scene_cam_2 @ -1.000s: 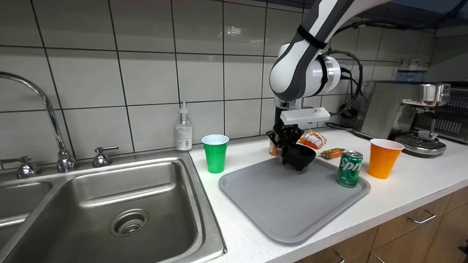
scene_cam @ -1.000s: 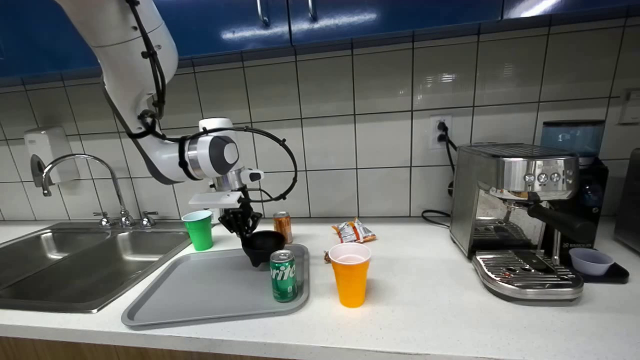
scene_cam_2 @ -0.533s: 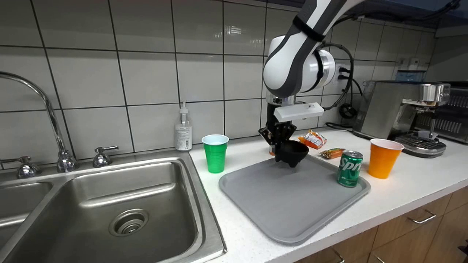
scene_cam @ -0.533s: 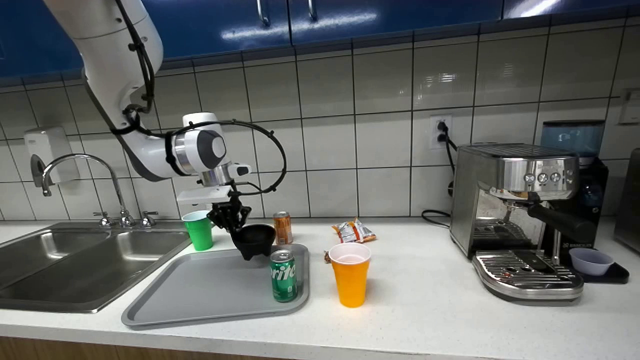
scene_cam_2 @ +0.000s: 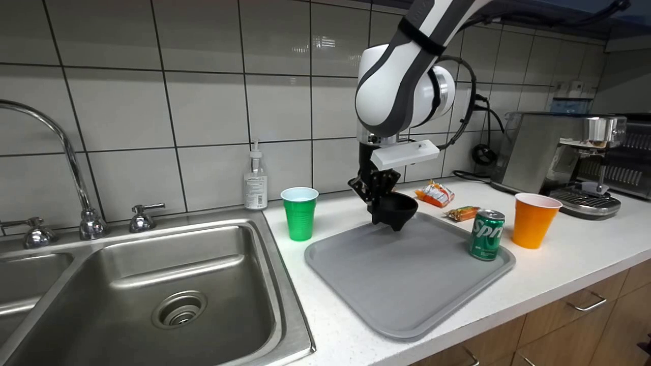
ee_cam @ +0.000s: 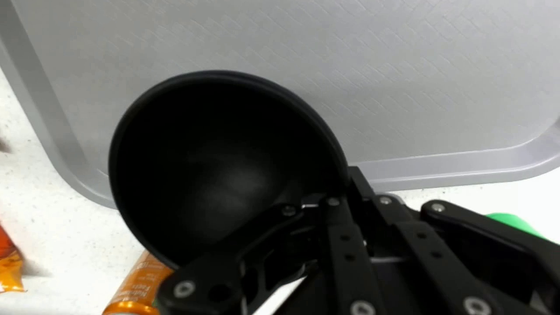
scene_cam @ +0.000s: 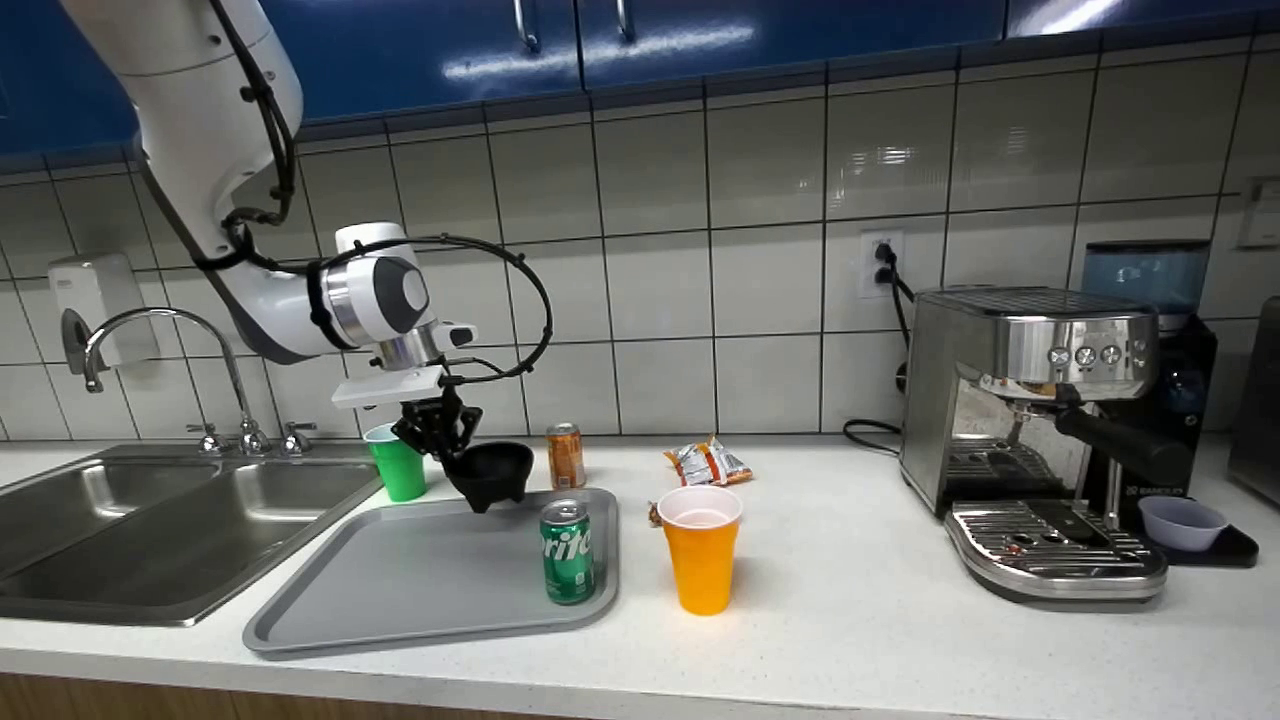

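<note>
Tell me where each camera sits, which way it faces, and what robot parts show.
Exterior view: in front of the counter, facing the tiled wall roughly head-on; shows the arm and tool.
Exterior view: near the sink, angled along the counter toward the espresso machine; also shows arm and tool.
Wrist view: on the arm's wrist, looking down into the black bowl over the gray tray; of the robot, only the tool shows.
Both exterior views share the sink, green cup, green can and orange cup.

A white counter (scene_cam: 860, 640) carries a gray tray (scene_cam: 420, 590). Behind the tray, in an exterior view, stand a green cup (scene_cam: 401, 468) and an orange can (scene_cam: 566, 458); right of it, a snack bag (scene_cam: 708, 464), an orange cup (scene_cam: 702, 555) and an espresso machine (scene_cam: 1040, 460).
</note>
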Robot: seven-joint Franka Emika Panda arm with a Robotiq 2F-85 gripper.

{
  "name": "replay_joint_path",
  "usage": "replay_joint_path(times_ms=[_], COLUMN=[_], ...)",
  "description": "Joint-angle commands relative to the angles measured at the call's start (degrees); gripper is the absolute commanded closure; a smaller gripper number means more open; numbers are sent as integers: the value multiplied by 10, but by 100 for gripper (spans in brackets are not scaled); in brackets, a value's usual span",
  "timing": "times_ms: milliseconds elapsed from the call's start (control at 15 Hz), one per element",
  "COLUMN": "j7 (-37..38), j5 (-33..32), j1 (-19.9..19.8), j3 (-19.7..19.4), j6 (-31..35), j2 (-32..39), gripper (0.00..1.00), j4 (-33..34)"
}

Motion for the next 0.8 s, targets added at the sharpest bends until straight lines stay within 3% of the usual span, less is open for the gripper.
replay_joint_path(times_ms=[0,733], j7=[6,-76], j5=[-22,-13], j1=[11,-5], j3=[-5,18], j6=[-8,-17], j2=[4,63], gripper=[98,98], j4=[21,103])
